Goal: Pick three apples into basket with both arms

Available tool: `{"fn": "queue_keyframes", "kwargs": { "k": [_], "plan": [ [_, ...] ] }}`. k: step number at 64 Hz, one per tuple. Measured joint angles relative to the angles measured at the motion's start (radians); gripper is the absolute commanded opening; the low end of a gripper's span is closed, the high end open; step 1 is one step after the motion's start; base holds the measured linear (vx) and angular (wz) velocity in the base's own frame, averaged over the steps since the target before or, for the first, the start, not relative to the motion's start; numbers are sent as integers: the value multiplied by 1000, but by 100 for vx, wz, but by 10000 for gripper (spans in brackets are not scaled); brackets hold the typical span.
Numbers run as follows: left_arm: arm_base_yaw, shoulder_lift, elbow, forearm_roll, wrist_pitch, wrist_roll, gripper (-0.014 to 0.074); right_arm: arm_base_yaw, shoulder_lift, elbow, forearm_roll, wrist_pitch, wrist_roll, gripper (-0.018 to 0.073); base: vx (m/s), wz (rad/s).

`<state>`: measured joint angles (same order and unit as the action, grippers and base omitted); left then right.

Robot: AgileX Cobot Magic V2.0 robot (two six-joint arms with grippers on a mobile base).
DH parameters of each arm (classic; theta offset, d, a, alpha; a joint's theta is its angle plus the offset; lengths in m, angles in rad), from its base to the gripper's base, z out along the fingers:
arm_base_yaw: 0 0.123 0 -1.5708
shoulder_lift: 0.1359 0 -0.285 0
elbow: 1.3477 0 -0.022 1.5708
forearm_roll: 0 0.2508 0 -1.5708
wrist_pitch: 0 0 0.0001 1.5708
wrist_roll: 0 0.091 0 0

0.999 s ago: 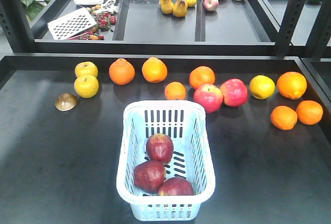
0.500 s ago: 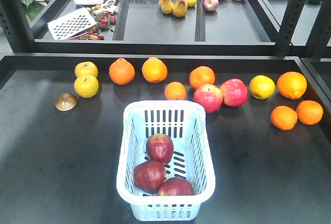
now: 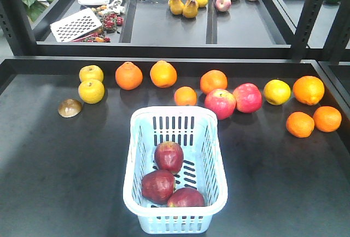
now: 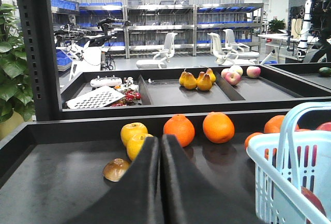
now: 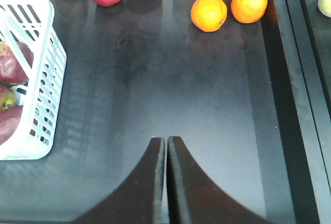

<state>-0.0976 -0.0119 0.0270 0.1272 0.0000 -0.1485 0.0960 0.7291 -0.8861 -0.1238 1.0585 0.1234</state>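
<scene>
No movement since earlier — three apples (image 3: 169, 156) in basket (image 3: 219, 193); closed left gripper (image 4: 161, 146), closed right gripper (image 5: 166, 146) only in wrist views.

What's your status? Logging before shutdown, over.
Left tool shut, empty; right tool shut, empty. Three dark apples in basket. Nothing in the way.

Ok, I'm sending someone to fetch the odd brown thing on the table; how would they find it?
Start at the basket mid-table, then look to its far left. Just below the two yellow apples lies the brown object: low, dome-shaped, the only brown, non-round item among the fruit.
</scene>
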Motion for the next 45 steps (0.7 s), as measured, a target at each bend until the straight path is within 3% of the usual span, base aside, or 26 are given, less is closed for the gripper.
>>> {"fn": "queue_keyframes", "kwargs": {
  "k": [28,45],
  "plan": [
    [0,0,0,0,0,0,-6,0,-4,0,0,0,0,-9,0,0],
    [0,0,0,0,0,0,-6,0,-124,4,0,-46,0,-9,0,0]
  ]
}}
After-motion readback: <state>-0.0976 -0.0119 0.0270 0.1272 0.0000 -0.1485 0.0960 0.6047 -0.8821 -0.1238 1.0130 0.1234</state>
